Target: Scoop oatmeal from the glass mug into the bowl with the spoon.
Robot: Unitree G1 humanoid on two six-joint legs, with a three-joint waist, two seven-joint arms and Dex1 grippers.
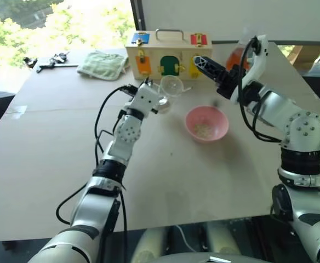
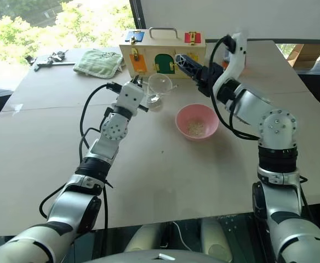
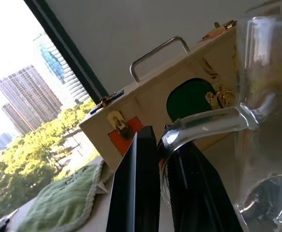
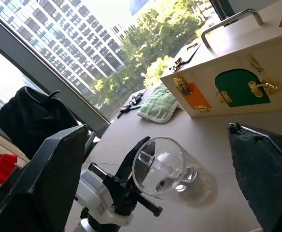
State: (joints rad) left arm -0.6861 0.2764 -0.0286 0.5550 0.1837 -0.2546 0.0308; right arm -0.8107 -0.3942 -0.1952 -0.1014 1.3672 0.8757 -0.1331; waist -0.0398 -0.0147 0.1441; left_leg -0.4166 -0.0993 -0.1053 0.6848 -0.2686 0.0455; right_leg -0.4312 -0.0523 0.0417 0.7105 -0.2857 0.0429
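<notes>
Nearest us the left arm runs up the table (image 1: 50,142) to the left gripper (image 1: 147,86), whose fingers are pinched together on the side handle of the glass mug (image 1: 171,87). The left wrist view shows the handle's loop caught between them. We see the mug held by the latched wooden box (image 1: 168,55), tipped so that its mouth faces the right gripper (image 1: 204,64), and we make out little or no oatmeal left inside it.

Our right gripper hangs above the far rim of the bowl (image 1: 206,123), its fingers (image 4: 59,169) spread wide and still opening with nothing between them. It points leftward, straight at the mug's open mouth. The pink bowl sits on the table just right of the mug, nearer the right arm than the left, with a small patch of oatmeal (image 1: 205,130) on its bottom.

We cannot place the spoon with confidence. A faint smear under the right gripper and a bright glint at the mug's base both might be it.

We judge the scooping largely done. Any further pass would run along the line from the right gripper into the mug's mouth, so the left must hold that tilt
</notes>
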